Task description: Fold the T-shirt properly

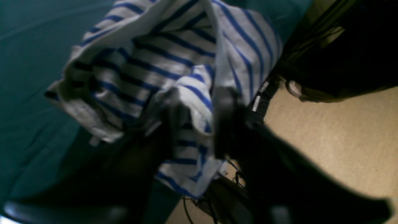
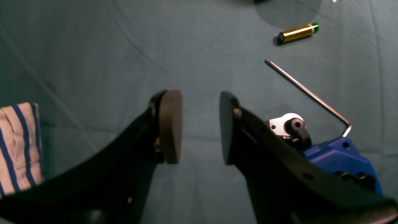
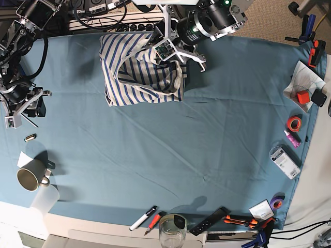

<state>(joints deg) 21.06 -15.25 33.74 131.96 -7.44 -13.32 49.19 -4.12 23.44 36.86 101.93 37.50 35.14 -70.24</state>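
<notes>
There is one white cotton T-shirt with thin blue stripes (image 3: 140,70), one teal table cloth (image 3: 170,144) and two black robot arms. In the right wrist view there is also one gold battery with a green tip (image 2: 298,33), one thin bent metal hex key (image 2: 307,93) and one blue plastic tool body (image 2: 340,155). At the table's left edge stands one pale mug (image 3: 30,177), and at its near edge one clear glass (image 3: 172,231) and one white marker pen (image 3: 143,217).

The T-shirt lies at the far edge of the table cloth, bunched into a rough square with its stripes running in several directions. Its upper layers are lifted and folded over one another. In the left wrist view the fabric (image 1: 161,68) hangs in loose, shadowed folds.

The left gripper (image 1: 199,121) is closing on a fold of the T-shirt, the striped cloth between its two dark fingers. The right gripper (image 2: 199,127) hangs over bare cloth with its fingers spread apart and nothing between them. A striped corner of the T-shirt (image 2: 18,146) shows at the left edge of that view, cut off by the frame.

The left wrist view is blurred and dark, so the shirt's neck and sleeves cannot be told apart there. In the base view the left arm covers the shirt's top right part.
</notes>
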